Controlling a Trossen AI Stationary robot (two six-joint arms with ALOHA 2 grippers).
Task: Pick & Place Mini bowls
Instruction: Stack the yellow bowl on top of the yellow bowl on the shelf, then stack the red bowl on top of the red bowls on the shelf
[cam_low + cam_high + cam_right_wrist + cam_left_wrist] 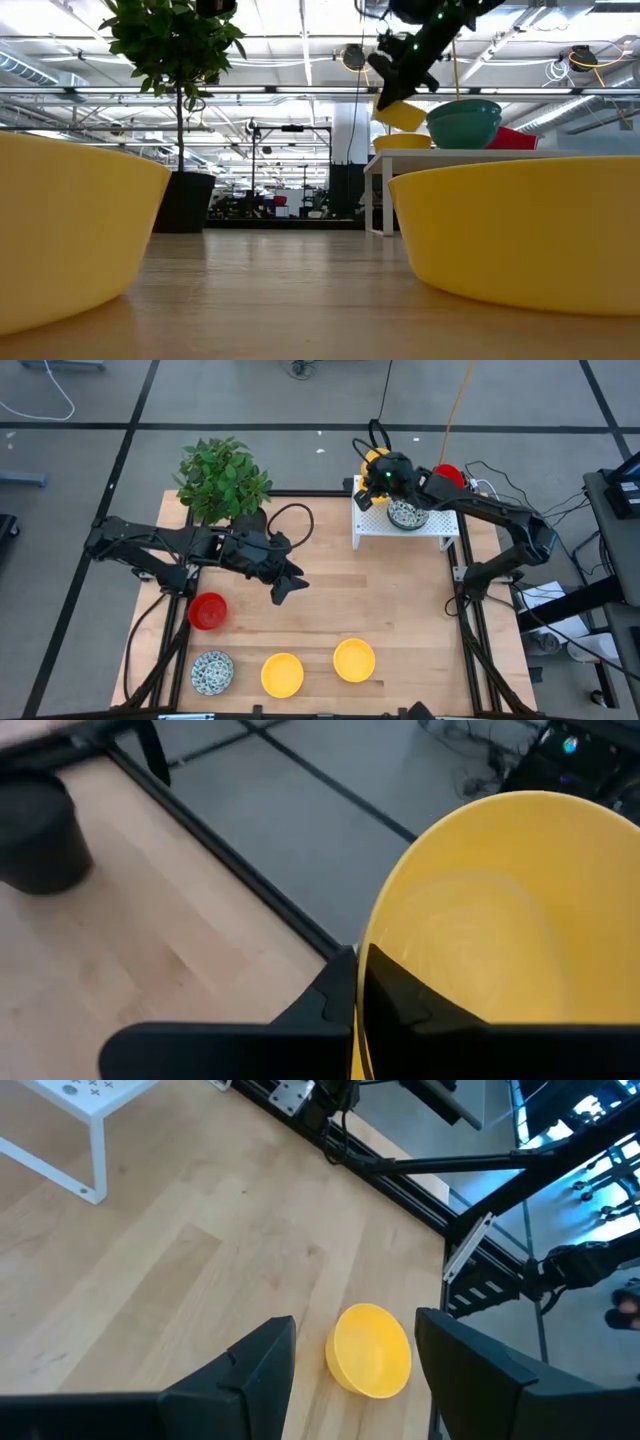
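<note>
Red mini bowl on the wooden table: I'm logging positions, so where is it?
High view: the plain red round mini bowl sits on the table's left side, under the left arm, above the speckled bowl.

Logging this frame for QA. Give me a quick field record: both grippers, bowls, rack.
right gripper: shut on a yellow bowl by its rim, held tilted above the rack's plant-side end
left gripper: open, empty, over mid-table
white rack: far right of table; speckled bowl on it, red bowl at its far edge
table bowls: red, speckled, two yellow along the near edge
plant: far left corner
</note>
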